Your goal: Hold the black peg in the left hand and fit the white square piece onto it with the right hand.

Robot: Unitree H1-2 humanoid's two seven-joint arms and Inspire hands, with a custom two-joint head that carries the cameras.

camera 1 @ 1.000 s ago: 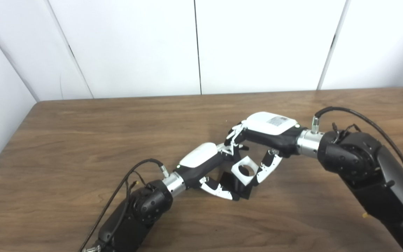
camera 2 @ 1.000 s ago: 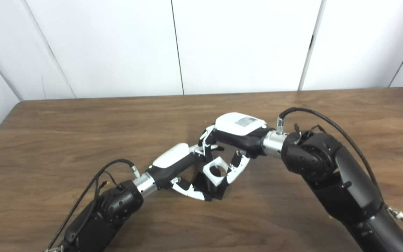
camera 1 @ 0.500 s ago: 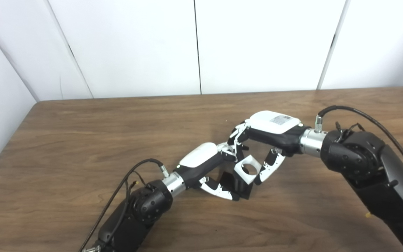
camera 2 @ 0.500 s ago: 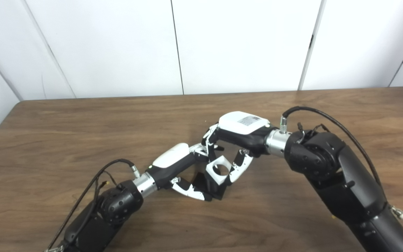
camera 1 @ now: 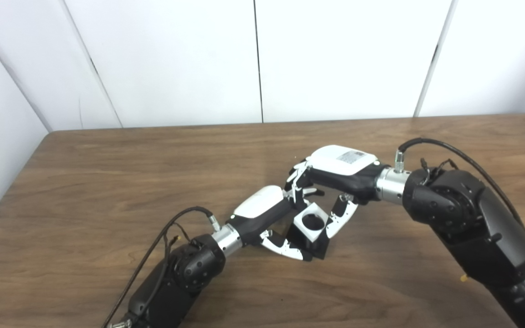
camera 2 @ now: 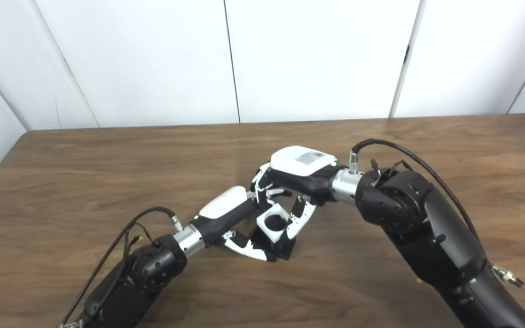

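Note:
My left hand (camera 1: 271,218) is shut on the black peg piece (camera 1: 310,246), which rests on the table near its middle. My right hand (camera 1: 331,182) is shut on the white square piece (camera 1: 310,222), a white block with a round hole, and holds it right on top of the black piece. The hole faces up and looks dark inside. The peg itself is hidden by the white piece and the fingers. In the right eye view the white piece (camera 2: 272,222) sits over the black piece (camera 2: 280,248) between both hands.
The brown wooden table (camera 1: 107,182) runs to a white panelled wall at the back. Its left edge and back edge are in view. Black cables loop off both forearms.
My right hand has moved left and a little down with the white square piece, bringing it over and onto the black piece. My left hand has stayed in place.

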